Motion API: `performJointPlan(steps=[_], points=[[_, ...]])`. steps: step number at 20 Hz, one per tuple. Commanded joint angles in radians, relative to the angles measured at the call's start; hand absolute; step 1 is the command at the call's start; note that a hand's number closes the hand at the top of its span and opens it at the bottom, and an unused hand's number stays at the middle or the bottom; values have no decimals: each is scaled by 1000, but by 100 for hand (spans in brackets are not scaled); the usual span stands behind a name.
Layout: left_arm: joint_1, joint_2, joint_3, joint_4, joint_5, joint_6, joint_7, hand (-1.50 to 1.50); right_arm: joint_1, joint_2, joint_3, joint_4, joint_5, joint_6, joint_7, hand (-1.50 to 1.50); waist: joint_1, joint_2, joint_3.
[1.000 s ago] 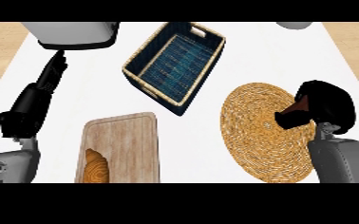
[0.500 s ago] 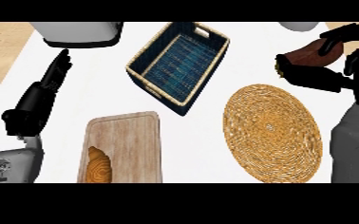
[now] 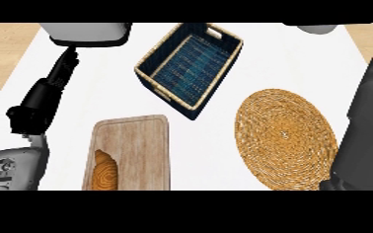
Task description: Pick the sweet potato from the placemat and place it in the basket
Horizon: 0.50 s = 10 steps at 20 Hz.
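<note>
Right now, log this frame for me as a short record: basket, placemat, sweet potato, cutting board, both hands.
basket: dark blue, upper centre of the counter, nothing inside
placemat: round woven mat, right of centre, nothing on it
sweet potato: not visible anywhere in the head view
cutting board: wooden, lower left, with an orange-brown bread-like item at its lower left corner
left hand: black, at the left edge, fingers extended toward the top, holding nothing
right hand: out of view; only a grey forearm shows at the right edge
</note>
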Motion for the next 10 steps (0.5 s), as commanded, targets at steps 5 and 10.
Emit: performJointPlan(steps=[5,10], points=[[-39,10,8,-17,1,-11,43,0,-349,44,-31,350,-47,-13,91,150,8,3,0],[46,-18,-22,-48,-4,-18,-7,0,-483,70,-60,601,-19,-108,100,150,24,5,0]])
